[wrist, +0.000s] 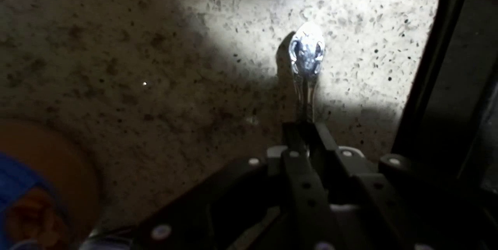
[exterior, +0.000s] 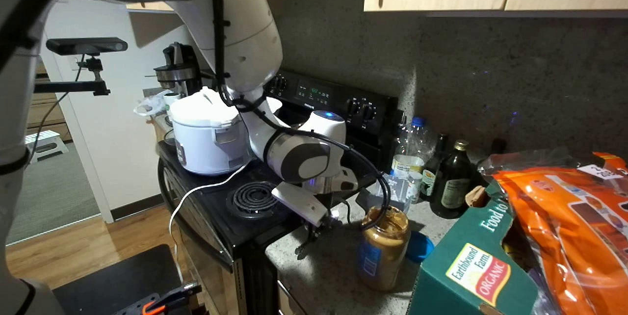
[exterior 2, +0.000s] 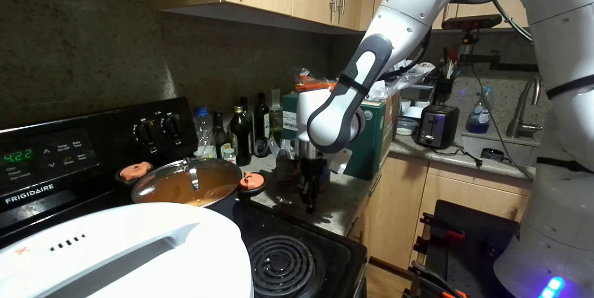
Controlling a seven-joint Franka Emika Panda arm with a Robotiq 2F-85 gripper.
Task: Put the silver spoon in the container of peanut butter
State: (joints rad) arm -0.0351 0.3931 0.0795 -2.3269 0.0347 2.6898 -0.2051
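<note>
The silver spoon point(wrist: 307, 53) shows its ornate handle end in the wrist view, sticking out past the fingertips over the speckled counter. My gripper point(wrist: 305, 128) is closed to a narrow gap with the spoon's handle between its fingers. The spoon's bowl is hidden by the gripper. In both exterior views the gripper point(exterior: 309, 241) point(exterior 2: 310, 203) points down, low over the counter beside the stove. The container of peanut butter point(exterior: 385, 256) stands upright and open, with a blue label, beside the gripper. Part of it shows at the lower left in the wrist view point(wrist: 66, 156).
A blue lid point(exterior: 419, 247) lies by the jar. A green carton box point(exterior: 471, 266) with an orange bag point(exterior: 564, 222) stands beside it. Dark bottles point(exterior: 452, 182) line the wall. The stove point(exterior 2: 283, 265) holds a white cooker point(exterior: 211, 133) and a lidded pot point(exterior 2: 190, 182).
</note>
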